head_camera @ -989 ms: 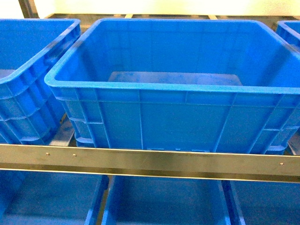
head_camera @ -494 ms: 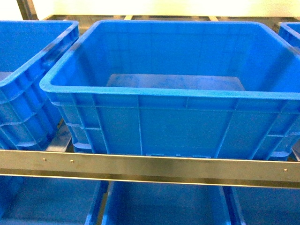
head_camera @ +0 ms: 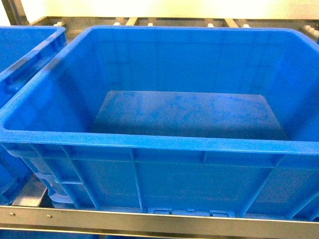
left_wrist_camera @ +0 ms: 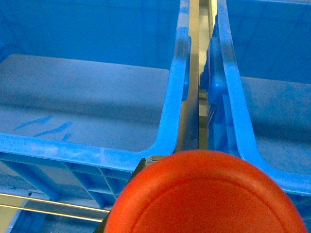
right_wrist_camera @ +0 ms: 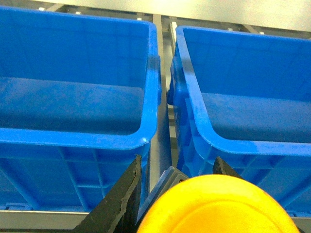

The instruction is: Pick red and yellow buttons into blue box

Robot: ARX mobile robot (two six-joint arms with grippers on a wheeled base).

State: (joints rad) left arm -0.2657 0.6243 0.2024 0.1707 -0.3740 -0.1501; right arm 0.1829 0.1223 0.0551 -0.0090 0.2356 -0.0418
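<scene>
On the right wrist camera I see the right gripper (right_wrist_camera: pixel 175 177) with its dark fingers (right_wrist_camera: pixel 124 199) spread to either side of the yellow button (right_wrist_camera: pixel 218 206), apparently pinching it below the cap. On the left wrist camera the red button (left_wrist_camera: pixel 206 194) fills the lower edge; the left fingers are hidden, so I cannot tell their state. Both buttons sit over gaps between neighbouring crates. On the head camera the blue box (head_camera: pixel 149 142) stands on a metal shelf rail (head_camera: pixel 149 221), its scuffed floor bare, with another crate (head_camera: pixel 25 50) just beside its left wall.
</scene>
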